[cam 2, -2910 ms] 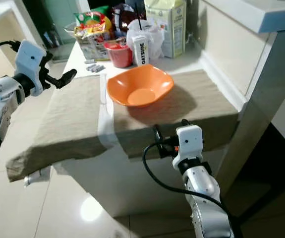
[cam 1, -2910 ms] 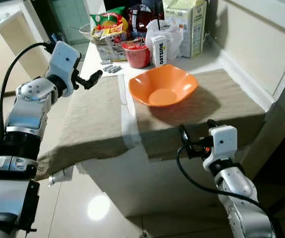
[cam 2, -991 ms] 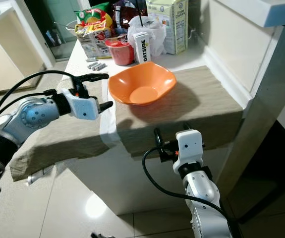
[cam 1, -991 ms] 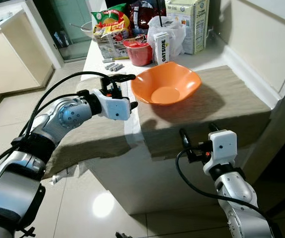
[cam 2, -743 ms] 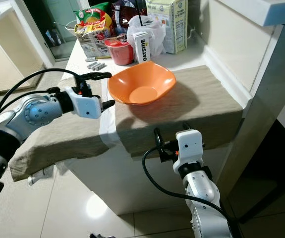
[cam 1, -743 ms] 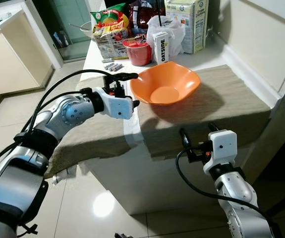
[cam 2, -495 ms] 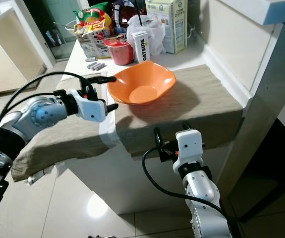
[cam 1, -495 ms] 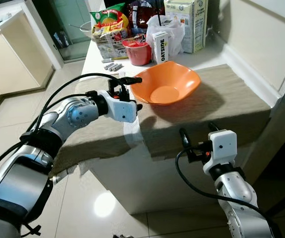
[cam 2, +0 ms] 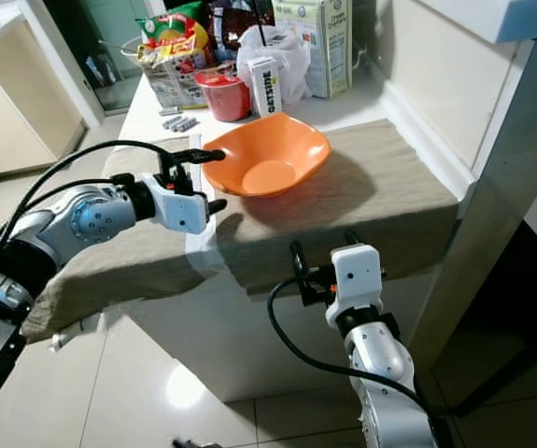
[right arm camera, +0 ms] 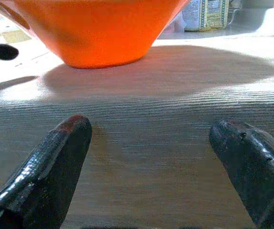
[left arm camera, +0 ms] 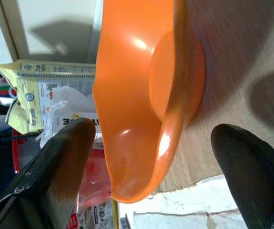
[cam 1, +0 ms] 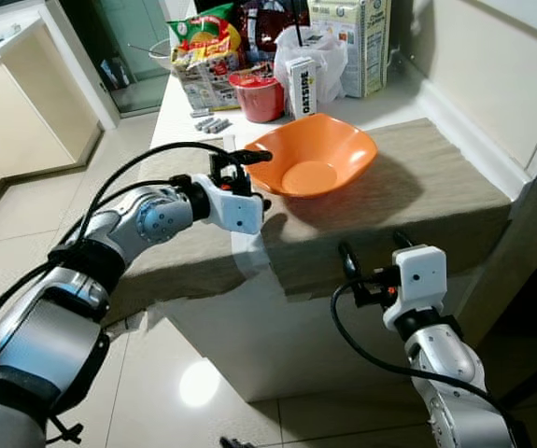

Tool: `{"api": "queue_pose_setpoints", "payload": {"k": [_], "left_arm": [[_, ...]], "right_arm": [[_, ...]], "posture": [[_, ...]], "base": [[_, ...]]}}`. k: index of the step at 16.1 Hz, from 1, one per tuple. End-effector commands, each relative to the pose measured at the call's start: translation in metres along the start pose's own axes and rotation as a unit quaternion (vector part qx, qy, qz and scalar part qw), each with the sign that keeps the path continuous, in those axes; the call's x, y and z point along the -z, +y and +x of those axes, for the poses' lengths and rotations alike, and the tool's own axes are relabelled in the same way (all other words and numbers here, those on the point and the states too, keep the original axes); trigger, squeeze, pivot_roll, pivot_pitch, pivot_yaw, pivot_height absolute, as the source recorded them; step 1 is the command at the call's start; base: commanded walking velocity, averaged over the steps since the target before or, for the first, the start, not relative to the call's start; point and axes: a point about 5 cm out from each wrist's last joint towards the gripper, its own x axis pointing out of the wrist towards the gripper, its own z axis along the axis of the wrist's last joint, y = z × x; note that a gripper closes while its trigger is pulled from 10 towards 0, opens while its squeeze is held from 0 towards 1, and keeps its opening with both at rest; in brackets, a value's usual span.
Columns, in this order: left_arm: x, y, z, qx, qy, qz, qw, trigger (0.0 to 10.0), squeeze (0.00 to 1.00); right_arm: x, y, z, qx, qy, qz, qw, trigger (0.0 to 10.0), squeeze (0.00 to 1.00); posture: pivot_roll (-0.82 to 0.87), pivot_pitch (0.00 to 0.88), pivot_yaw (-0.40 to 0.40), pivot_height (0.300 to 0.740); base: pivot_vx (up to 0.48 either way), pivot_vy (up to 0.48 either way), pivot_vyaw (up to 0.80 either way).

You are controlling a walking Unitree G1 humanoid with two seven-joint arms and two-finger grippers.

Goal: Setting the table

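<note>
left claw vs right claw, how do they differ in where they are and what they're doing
The left claw is up at table height, its open fingers straddling the near rim of the orange bowl; the right claw sits lower, at the tablecloth edge, well short of the bowl. The left reaches sideways, the right points forward. Both are open and hold nothing.

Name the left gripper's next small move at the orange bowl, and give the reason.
Probably ease forward a little and shut on the rim. The left gripper is open at the near edge of the orange bowl; in the left wrist view one of its fingers lies to each side of the rim, apparently without touching it. The bowl sits on the cloth.
</note>
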Motion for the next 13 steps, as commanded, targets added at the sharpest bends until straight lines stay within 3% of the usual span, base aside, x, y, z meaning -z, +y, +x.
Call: {"api": "queue_pose_setpoints", "payload": {"k": [1,9,10,11,13], "left_arm": [[0.0024,0.0047,-0.0006,0.0,0.008,0.011,1.0,10.0,0.0],[0.0035,0.0032,0.0027,-0.003,0.015,0.022,1.0,10.0,0.0],[0.0041,0.0031,0.0025,-0.004,0.016,0.019,1.0,10.0,0.64],[0.0044,0.0035,0.0028,-0.006,0.018,0.018,1.0,10.0,1.0],[0.005,0.0033,0.0032,-0.004,0.021,0.013,1.0,10.0,1.0]], "right_arm": [[-0.004,0.005,-0.0005,-0.006,-0.005,0.002,1.0,10.0,0.0],[-0.0028,0.0059,-0.002,-0.004,-0.004,0.003,1.0,10.0,0.0],[-0.0031,0.0062,-0.0021,-0.004,-0.004,0.002,1.0,10.0,0.0],[-0.0028,0.006,-0.0022,-0.004,-0.003,0.002,1.0,10.0,0.0],[-0.0026,0.006,-0.0025,-0.004,-0.002,0.002,1.0,10.0,0.0]], "posture": [[-0.22,0.039,0.214,0.736],[-0.22,0.047,0.219,0.736],[-0.22,0.047,0.219,0.736],[-0.22,0.047,0.219,0.736],[-0.22,0.048,0.218,0.736]], "base": [[0.0,0.0,0.0],[0.0,0.0,0.0],[0.0,0.0,0.0],[0.0,0.0,0.0],[0.0,0.0,0.0]]}}
